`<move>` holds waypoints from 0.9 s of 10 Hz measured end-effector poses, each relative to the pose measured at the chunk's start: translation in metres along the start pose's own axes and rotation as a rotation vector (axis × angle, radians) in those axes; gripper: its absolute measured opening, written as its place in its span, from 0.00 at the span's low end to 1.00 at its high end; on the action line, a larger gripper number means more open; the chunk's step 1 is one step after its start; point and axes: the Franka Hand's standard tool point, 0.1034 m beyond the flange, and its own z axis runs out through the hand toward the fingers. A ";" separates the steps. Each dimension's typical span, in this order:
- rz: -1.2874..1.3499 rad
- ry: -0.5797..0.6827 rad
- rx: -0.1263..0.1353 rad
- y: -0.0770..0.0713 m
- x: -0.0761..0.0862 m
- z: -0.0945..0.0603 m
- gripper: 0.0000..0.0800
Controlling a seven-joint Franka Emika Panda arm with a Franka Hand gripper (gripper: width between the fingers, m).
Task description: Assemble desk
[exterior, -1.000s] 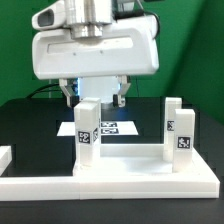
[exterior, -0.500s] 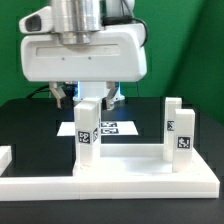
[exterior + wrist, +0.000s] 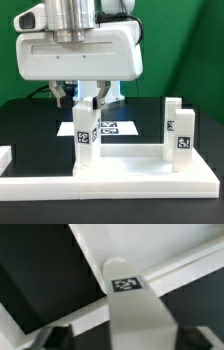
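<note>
The white desk top (image 3: 130, 168) lies flat near the front of the black table. Three tagged square legs stand upright on it, one on the exterior view's left (image 3: 88, 135) and two on its right (image 3: 180, 128). My gripper (image 3: 84, 99) hangs over the left leg with a finger on each side of its top end. In the wrist view the leg (image 3: 135, 308) runs between my fingers (image 3: 55, 336), with a dark gap on the left side only. The gripper (image 3: 128, 341) is open. The desk top's rim (image 3: 170, 269) crosses behind the leg.
The marker board (image 3: 112, 128) lies flat behind the left leg. A long white border bar (image 3: 35, 188) runs along the front at the exterior view's left. A small white piece (image 3: 5, 155) shows at the left edge. A green wall stands behind.
My gripper has moved toward the exterior view's left and now straddles the top of the left leg. The legs and desk top have not moved.
</note>
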 end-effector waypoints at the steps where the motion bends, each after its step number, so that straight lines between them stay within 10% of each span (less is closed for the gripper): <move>1: 0.091 0.000 0.000 0.000 0.000 0.000 0.47; 3: 0.224 0.000 0.000 0.000 0.000 0.000 0.08; 9: 0.582 0.011 -0.001 -0.003 -0.004 0.010 0.00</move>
